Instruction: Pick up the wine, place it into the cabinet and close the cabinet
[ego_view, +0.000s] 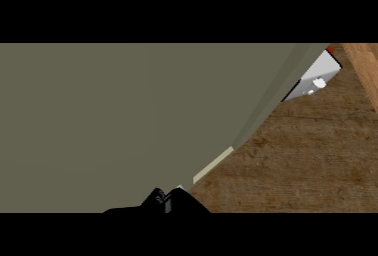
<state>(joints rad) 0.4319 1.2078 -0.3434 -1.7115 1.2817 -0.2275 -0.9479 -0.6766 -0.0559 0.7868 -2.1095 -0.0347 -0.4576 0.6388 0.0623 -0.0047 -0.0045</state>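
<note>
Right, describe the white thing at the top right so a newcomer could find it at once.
A large olive-grey panel fills most of the view, with wooden counter to its right. Follow the panel's slanted right edge up to the top: the white object peeks out there. It is the only white, boxy thing, with small knob-like bumps and a red corner.

Wooden counter (310, 160) shows at right; a grey-green cabinet (125, 125) covers its left; a white box (316, 79) stands at top right.

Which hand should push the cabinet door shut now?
Probably left: the only hand showing, left of centre at the lower edge, sits against the grey cabinet door. The other hand is out of view.
</note>
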